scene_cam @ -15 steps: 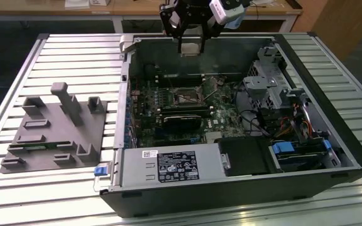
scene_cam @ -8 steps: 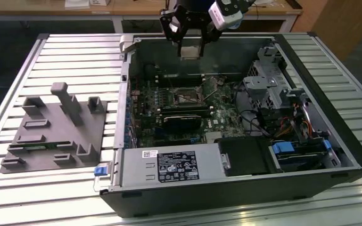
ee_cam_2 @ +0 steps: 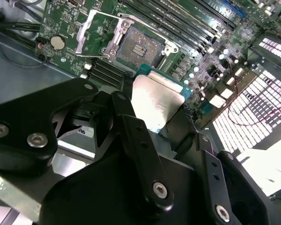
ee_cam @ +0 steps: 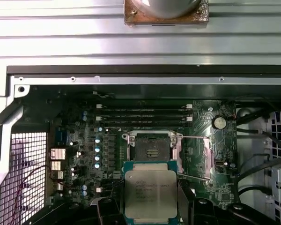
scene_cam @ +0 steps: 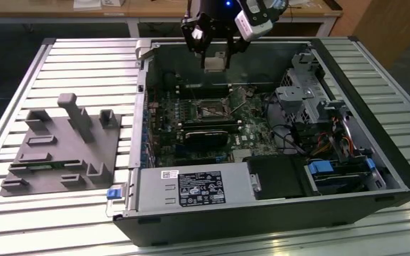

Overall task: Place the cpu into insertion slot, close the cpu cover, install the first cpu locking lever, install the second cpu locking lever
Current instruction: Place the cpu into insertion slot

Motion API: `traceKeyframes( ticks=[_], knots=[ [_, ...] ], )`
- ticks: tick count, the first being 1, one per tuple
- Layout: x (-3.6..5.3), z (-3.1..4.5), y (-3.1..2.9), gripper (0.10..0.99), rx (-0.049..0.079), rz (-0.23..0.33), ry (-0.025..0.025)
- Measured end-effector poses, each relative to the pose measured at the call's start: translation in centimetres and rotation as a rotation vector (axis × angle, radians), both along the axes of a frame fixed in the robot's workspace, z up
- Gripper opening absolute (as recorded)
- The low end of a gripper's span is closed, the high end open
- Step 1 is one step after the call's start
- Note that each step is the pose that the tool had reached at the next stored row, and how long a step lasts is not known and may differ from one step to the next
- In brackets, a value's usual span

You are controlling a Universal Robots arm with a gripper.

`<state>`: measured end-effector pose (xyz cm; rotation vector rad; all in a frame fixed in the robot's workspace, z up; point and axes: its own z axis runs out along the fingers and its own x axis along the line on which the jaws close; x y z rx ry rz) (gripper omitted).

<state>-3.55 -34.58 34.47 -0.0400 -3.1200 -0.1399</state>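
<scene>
My gripper [scene_cam: 214,60] hangs above the far side of the open computer case, shut on the cpu [scene_cam: 214,64]. In both wrist views the cpu [ee_cam_2: 155,101] [ee_cam: 150,190] is a flat silvery square held between two black fingers [ee_cam_2: 131,126]. The insertion slot [scene_cam: 209,111] [ee_cam_2: 138,46] [ee_cam: 152,149] lies below on the green board, its dark centre uncovered. The cpu cover [ee_cam_2: 99,29] [ee_cam: 195,154] stands flipped open beside the slot. Two thin metal levers [ee_cam: 195,137] run along the cover's sides. The cpu is well above the slot and not touching it.
A black card [scene_cam: 205,140] sits just in front of the slot, and memory slots [ee_cam: 143,115] lie behind it. A drive cage with cables [scene_cam: 312,101] fills the exterior view's right, a power supply [scene_cam: 190,189] the front. A grey fixture [scene_cam: 62,144] rests outside the case.
</scene>
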Motion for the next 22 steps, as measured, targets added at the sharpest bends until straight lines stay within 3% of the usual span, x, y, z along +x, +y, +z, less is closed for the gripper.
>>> traceKeyframes(
  ticks=[22],
  knots=[
    [0.00,-2.79,0.00,0.537,0.000,0.000,0.0000]
  ],
)
